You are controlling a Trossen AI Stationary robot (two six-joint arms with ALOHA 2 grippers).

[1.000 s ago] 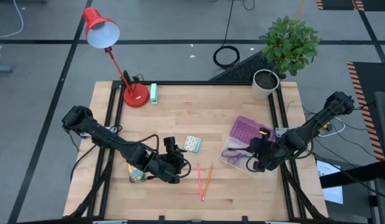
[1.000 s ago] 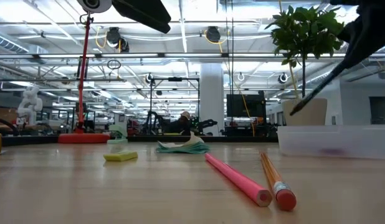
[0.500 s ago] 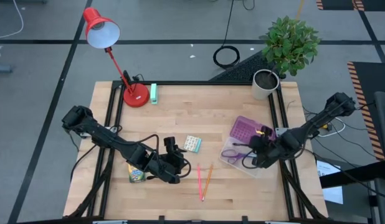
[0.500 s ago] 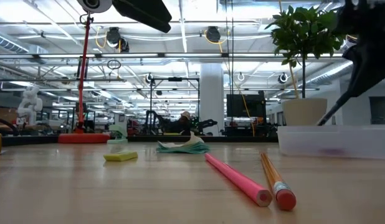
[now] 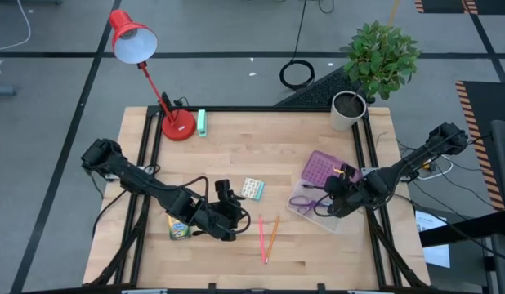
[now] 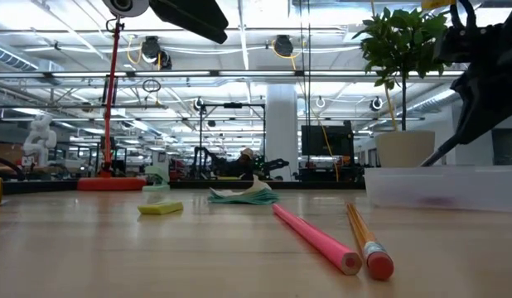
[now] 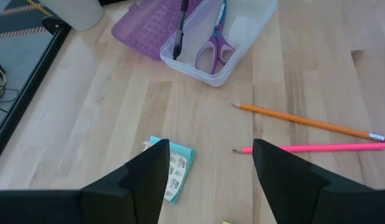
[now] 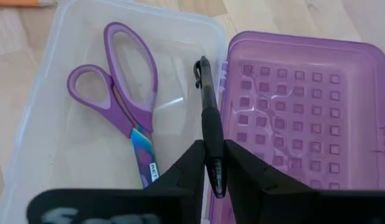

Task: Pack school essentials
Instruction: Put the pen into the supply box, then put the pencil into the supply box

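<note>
— Two pencils lay nearest the front edge, didn't they?

— Yes: the pink pencil (image 5: 261, 238) and the orange pencil (image 5: 271, 238) sat side by side on the table (image 5: 236, 151), out in front of the clear box (image 5: 316, 219) and toward the left arm.

— And that arm?

— The left gripper (image 5: 224, 196) hung high with its fingers (image 7: 142, 180) spread apart, grasping nothing. The crayon box (image 5: 179, 228) stood beside that arm, farther from the clear box than the pencils, and the patterned square pack (image 5: 252, 189) lay just ahead of the fingers.

— What about the clear box itself?

— The right gripper (image 5: 336, 190) was over it, clenched on the black pen (image 8: 209, 140), whose clip end pointed down along the wall nearest the purple lid (image 8: 298, 106). The scissors (image 8: 127, 106) lay flat on the box floor.

— Beyond the box?

— The potted plant (image 5: 375, 61) stood at the far corner behind it; the red desk lamp (image 5: 146, 69) and the small mint-green block (image 5: 202, 122) were at the other far corner.
</note>
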